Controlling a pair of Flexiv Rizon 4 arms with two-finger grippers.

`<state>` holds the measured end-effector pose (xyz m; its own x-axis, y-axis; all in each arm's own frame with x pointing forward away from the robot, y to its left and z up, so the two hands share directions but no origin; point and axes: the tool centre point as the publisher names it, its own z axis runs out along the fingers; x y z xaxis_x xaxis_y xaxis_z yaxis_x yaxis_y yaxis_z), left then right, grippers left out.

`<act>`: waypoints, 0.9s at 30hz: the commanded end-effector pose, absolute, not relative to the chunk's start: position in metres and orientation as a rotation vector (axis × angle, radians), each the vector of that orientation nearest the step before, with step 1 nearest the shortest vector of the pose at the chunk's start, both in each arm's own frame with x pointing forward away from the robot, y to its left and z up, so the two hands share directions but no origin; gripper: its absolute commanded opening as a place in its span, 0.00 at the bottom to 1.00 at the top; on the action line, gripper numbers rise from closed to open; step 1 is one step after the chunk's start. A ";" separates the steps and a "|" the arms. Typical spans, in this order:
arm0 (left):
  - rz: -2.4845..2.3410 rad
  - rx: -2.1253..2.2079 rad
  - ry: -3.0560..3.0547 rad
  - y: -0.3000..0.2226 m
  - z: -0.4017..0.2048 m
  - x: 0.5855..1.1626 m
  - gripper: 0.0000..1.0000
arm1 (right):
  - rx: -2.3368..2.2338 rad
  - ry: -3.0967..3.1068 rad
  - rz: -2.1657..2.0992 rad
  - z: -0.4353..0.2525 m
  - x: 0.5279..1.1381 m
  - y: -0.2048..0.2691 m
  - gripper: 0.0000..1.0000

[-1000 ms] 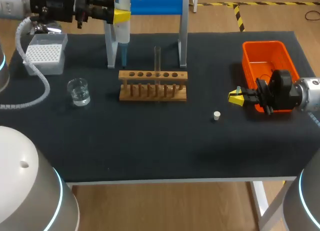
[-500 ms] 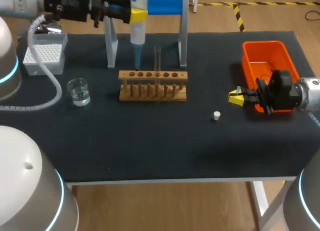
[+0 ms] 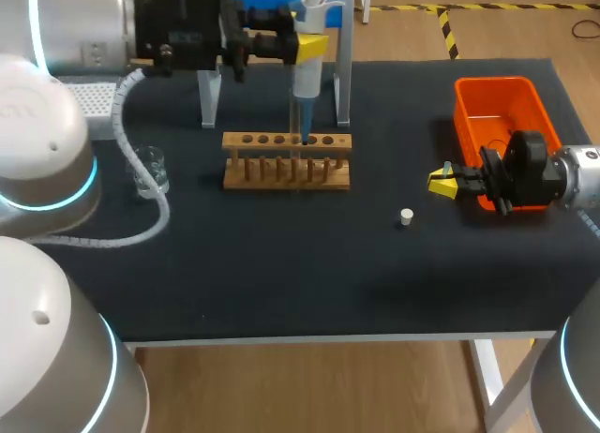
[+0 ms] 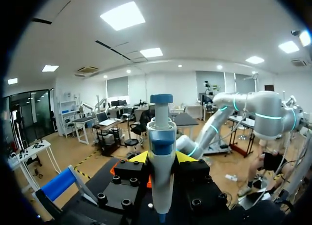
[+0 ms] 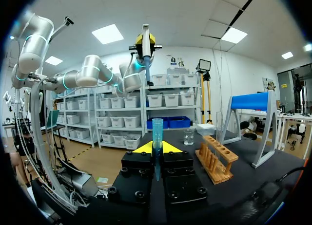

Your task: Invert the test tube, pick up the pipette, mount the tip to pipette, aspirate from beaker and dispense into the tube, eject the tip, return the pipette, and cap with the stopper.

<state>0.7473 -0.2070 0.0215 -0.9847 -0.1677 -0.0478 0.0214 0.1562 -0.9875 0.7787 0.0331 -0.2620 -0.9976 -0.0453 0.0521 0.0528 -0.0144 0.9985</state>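
Both sides of the pipette (image 3: 307,77) clamped in the left gripper (image 3: 309,47), body upright, blue tip (image 3: 305,124) high above the rack (image 3: 286,161), right of its middle. Beaker (image 3: 150,171) left of the rack, stopper (image 3: 406,216) right of it, well apart. Right gripper (image 3: 446,183) farther right, beside the orange bin (image 3: 487,82); closed on a thin item.

Bright, even light from ceiling panels (image 4: 123,15); only soft, faint shadows on the dark table (image 3: 281,255).
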 end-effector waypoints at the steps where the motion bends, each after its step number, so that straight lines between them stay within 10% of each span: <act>1: -1.951 -0.154 2.249 -0.234 0.020 0.752 0.00 | -0.007 -2.156 -2.190 -0.262 0.778 0.032 0.00; 27: -1.941 -0.110 2.268 -0.253 0.007 0.761 0.00 | -0.007 -2.156 -2.190 -0.262 0.778 0.032 0.00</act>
